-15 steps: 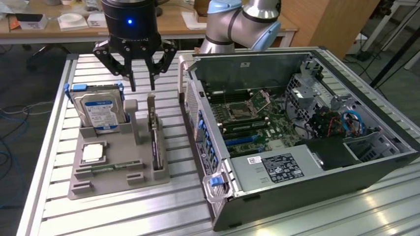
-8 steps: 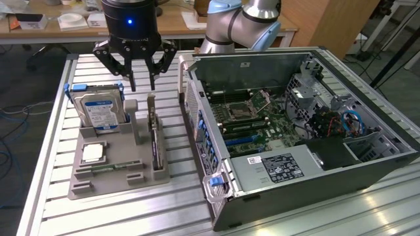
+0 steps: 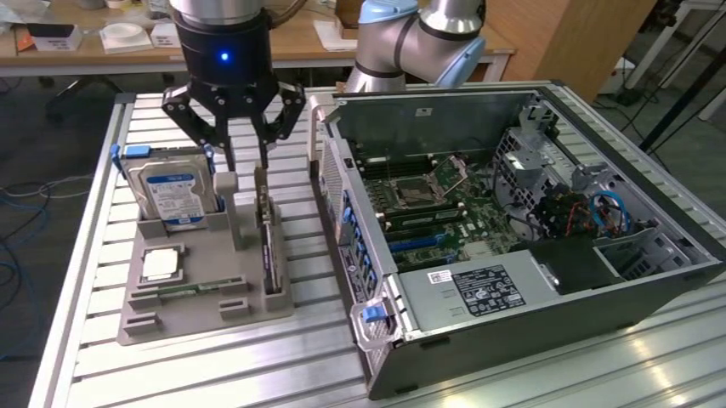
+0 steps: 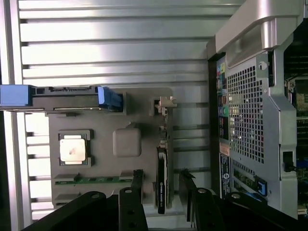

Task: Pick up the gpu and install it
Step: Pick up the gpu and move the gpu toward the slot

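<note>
The gpu (image 3: pixel 270 246) stands on edge in a slot of the grey holder tray (image 3: pixel 204 313), a thin black card with a metal bracket at its far end. In the wrist view the gpu (image 4: pixel 162 180) is seen edge-on. My gripper (image 3: pixel 246 160) hangs just above its far end, open. From the wrist, the gripper (image 4: pixel 161 188) has one black finger (image 4: pixel 137 185) on each side of the card's line, neither one touching it. The open computer case (image 3: pixel 511 246) lies at the exterior view's right with its motherboard (image 3: pixel 437 200) exposed.
The tray also holds an upright silver hard drive (image 3: pixel 170 194) in a blue frame, a processor chip (image 3: pixel 162 265), a green memory stick (image 3: pixel 187 289) and a grey post (image 3: pixel 230 208) beside the gpu. All of it rests on a slatted metal table (image 3: pixel 306 357).
</note>
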`<move>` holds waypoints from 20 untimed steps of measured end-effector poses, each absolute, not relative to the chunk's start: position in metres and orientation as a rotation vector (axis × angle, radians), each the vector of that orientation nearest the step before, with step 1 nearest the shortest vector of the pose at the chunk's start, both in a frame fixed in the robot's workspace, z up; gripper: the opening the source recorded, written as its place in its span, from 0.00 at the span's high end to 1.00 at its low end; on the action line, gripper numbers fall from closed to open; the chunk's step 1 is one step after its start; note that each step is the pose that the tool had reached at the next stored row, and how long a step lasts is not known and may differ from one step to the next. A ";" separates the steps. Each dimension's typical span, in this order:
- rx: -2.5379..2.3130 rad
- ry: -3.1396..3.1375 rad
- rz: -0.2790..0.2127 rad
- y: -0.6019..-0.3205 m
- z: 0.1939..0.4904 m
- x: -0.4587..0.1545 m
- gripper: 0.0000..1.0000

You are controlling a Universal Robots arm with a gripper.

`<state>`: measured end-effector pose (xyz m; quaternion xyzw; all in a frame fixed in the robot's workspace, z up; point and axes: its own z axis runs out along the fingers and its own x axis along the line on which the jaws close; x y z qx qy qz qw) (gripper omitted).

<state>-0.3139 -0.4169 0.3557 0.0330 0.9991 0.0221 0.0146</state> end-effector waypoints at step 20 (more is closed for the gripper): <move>0.073 3.111 0.069 -0.425 0.319 -0.303 0.57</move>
